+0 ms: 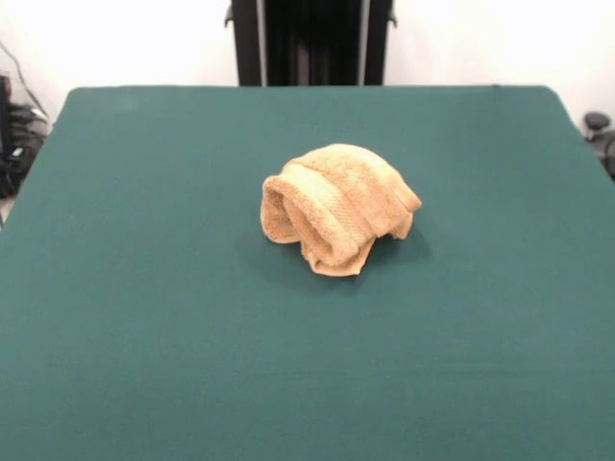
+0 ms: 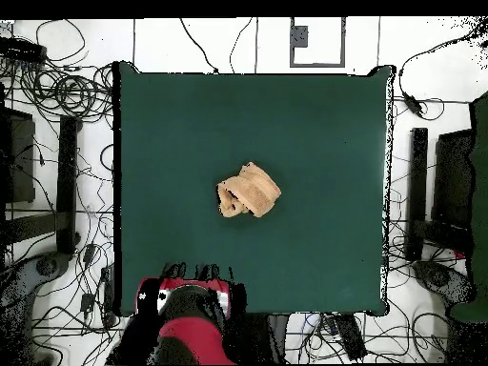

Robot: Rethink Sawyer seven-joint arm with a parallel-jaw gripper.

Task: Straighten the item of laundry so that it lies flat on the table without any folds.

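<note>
The golden-tan towel (image 1: 336,206) lies crumpled in a rolled, bunched heap near the middle of the dark green table (image 1: 144,317). Its folds overlap and a loop of cloth opens toward the left in the front view. In the overhead view the towel (image 2: 249,191) sits a little left of the centre of the table (image 2: 315,124). The red and black arm (image 2: 191,315) is drawn back over the table's edge by the robot's base, well away from the towel. The gripper itself does not show in the front view.
The black pedestal (image 1: 309,40) stands behind the table's far edge. Cables (image 2: 67,91) and dark equipment (image 2: 448,191) lie on the floor around the table.
</note>
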